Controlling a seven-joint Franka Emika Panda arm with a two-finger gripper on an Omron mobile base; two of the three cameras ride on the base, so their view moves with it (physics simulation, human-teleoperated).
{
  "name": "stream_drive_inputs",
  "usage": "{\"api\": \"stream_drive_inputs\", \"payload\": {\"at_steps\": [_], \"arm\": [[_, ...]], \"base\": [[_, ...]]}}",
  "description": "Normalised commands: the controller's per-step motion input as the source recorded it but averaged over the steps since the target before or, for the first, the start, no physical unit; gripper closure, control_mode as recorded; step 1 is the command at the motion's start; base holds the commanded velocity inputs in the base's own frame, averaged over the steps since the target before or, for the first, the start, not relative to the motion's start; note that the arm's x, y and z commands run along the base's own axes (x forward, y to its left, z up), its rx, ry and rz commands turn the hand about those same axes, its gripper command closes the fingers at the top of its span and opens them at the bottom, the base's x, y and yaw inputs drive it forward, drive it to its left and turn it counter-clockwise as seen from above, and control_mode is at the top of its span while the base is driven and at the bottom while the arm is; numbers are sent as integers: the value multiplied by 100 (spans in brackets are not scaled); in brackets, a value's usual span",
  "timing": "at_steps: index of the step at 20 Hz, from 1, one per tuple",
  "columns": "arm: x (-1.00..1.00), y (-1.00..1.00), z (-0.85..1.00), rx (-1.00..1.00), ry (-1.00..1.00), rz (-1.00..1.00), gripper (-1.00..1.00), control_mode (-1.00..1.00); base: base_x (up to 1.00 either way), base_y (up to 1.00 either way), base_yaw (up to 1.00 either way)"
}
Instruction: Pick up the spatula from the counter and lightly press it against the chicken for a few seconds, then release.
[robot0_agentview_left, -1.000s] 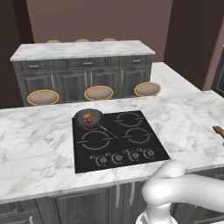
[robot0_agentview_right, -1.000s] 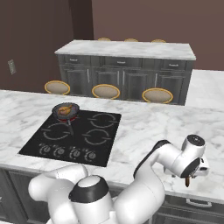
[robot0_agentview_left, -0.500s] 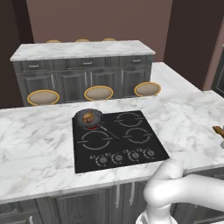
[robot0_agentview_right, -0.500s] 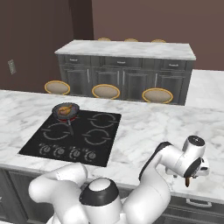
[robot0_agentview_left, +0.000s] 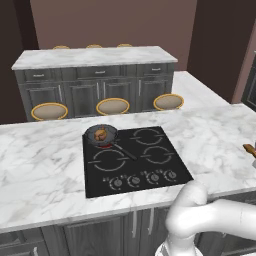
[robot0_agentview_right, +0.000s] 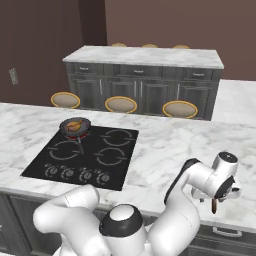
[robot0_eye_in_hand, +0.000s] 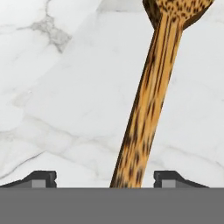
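End effector (robot0_eye_in_hand: 107, 178): spread wide, straddling the handle, nothing gripped.
Spatula: speckled brown wooden spatula (robot0_eye_in_hand: 146, 100) on the white marble bench (robot0_eye_in_hand: 52, 87).
Grasp: handle sits off-centre; I'd centre it, then close gently.
Chicken: browned chicken piece (robot0_agentview_left: 101, 133) in the small dark pan (robot0_agentview_left: 94, 135), well apart.

A black cooktop (robot0_agentview_left: 135, 167) lay flat, with a row of knobs (robot0_agentview_left: 134, 180) along its front edge. A dark pan (robot0_agentview_left: 89, 135) stood on its rear left burner, handle angled toward the cooktop's middle. Beyond the cooktop, three round tan stools (robot0_agentview_left: 113, 106) stood in a row before a grey marble-topped cabinet island (robot0_agentview_left: 95, 90).
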Motion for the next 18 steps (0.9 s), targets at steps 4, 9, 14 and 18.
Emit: {"api": "stream_drive_inputs", "payload": {"at_steps": [4,9,14,18], "arm": [[-6,0,-36,2,0,6,100,-100],[-26,11,-15,1,0,6,100,-100],[-42,34,0,0,-5,5,100,-100],[-58,37,13,0,-9,2,100,-100]], "base": [[0,0,0],[0,0,0],[0,0,0],[0,0,0]]}}
